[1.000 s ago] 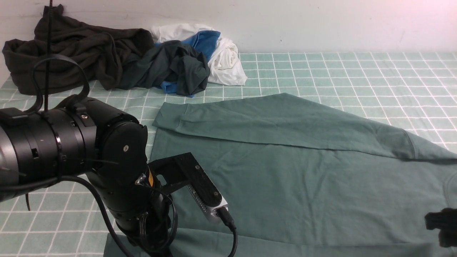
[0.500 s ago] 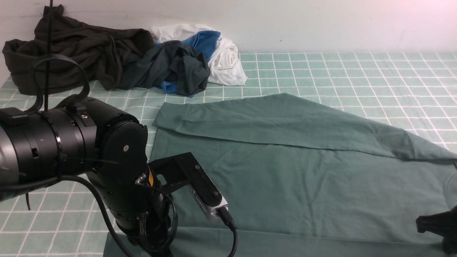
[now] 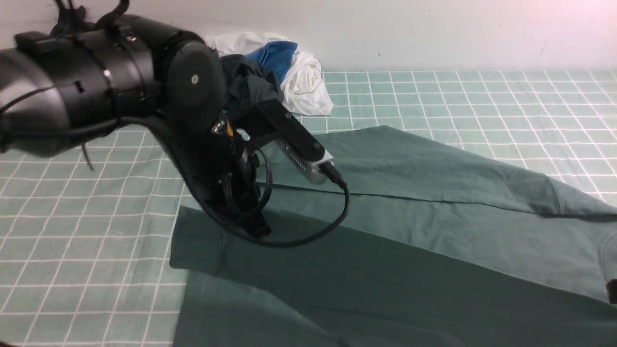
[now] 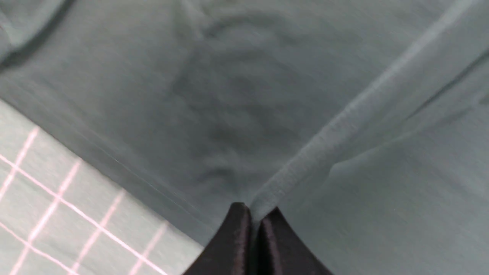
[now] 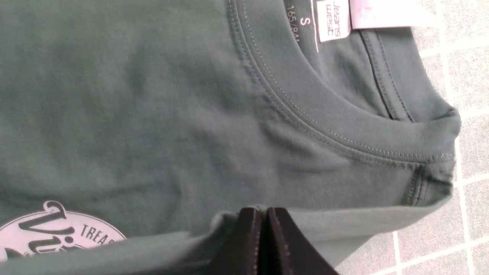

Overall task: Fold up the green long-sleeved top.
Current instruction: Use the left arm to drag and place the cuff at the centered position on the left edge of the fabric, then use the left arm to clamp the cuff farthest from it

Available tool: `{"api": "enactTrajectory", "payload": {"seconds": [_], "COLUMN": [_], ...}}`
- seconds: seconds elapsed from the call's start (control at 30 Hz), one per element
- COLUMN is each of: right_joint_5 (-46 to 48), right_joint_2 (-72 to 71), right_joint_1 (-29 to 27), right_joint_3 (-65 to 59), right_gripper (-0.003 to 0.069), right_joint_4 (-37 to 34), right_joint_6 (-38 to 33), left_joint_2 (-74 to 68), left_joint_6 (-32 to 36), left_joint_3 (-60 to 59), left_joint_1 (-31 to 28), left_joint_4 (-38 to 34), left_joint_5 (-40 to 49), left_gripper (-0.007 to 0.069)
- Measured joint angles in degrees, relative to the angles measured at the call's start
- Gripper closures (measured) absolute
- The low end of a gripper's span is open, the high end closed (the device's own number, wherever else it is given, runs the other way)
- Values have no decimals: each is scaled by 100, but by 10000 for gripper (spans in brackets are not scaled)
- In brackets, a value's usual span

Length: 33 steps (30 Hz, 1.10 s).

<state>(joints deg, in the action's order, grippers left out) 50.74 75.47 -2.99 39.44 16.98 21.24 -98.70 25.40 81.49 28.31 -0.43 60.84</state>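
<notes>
The green long-sleeved top (image 3: 434, 217) lies spread over the checked cloth, its far sleeve (image 3: 409, 164) folded across the body. My left gripper (image 3: 258, 230) is shut on a ridge of its fabric (image 4: 305, 160) and holds the near part lifted as a dark flap (image 3: 385, 274) over the body. In the left wrist view the gripper (image 4: 254, 209) pinches the fold. My right gripper (image 5: 263, 211) is shut on the top's edge beside the collar (image 5: 344, 126), near a white size label (image 5: 334, 19) and a round print (image 5: 49, 233). It barely shows at the front view's right edge (image 3: 612, 290).
A dark grey-green garment (image 3: 250, 86) with blue and white cloth (image 3: 299, 72) lies at the back by the wall, partly behind my left arm. The pale green checked cloth (image 3: 482, 96) covers the table. My left arm's cable (image 3: 332, 212) hangs over the top.
My left arm has risen and moved away from the near edge, carrying the top's near part up and over the body. The right gripper has slid almost out of the front view.
</notes>
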Motion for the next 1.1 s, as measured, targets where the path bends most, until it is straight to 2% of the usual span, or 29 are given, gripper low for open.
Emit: {"api": "enactTrajectory", "payload": {"seconds": [0.13,0.3,0.33,0.37,0.4,0.53,0.6,0.77,0.87,1.1], "right_joint_5": [-168,-311,-304,-278,-256,-208,-229,-464,-644,-654], "right_joint_2": [120,162,162,162,162,162,162,162,169,257], "right_joint_1": [0,0,0,0,0,0,0,0,0,0], "right_joint_3": [0,25,41,150,304,883,1230,1689,1768,1771], "right_gripper": [626,498,484,428,390,316,305,304,304,304], "right_joint_4": [-5,66,84,151,213,298,298,302,297,273], "right_joint_6": [0,89,116,218,279,352,352,340,281,259], "left_joint_2": [-687,-1219,-1248,-1358,-1403,-1551,-1639,-2003,-2468,-3030], "left_joint_6": [0,-182,-209,-478,-669,-1383,-1557,-1675,-1750,-1757], "left_joint_3": [547,967,1002,1184,1299,1764,1943,2140,2147,2147], "left_joint_1": [-88,-98,-98,-117,-151,-450,-697,-1351,-1815,-1993], "left_joint_4": [44,269,284,447,520,636,590,240,-211,-876], "left_joint_5": [53,58,58,76,81,88,49,-342,-914,-1700], "left_gripper": [573,414,405,315,270,141,100,79,79,99]}}
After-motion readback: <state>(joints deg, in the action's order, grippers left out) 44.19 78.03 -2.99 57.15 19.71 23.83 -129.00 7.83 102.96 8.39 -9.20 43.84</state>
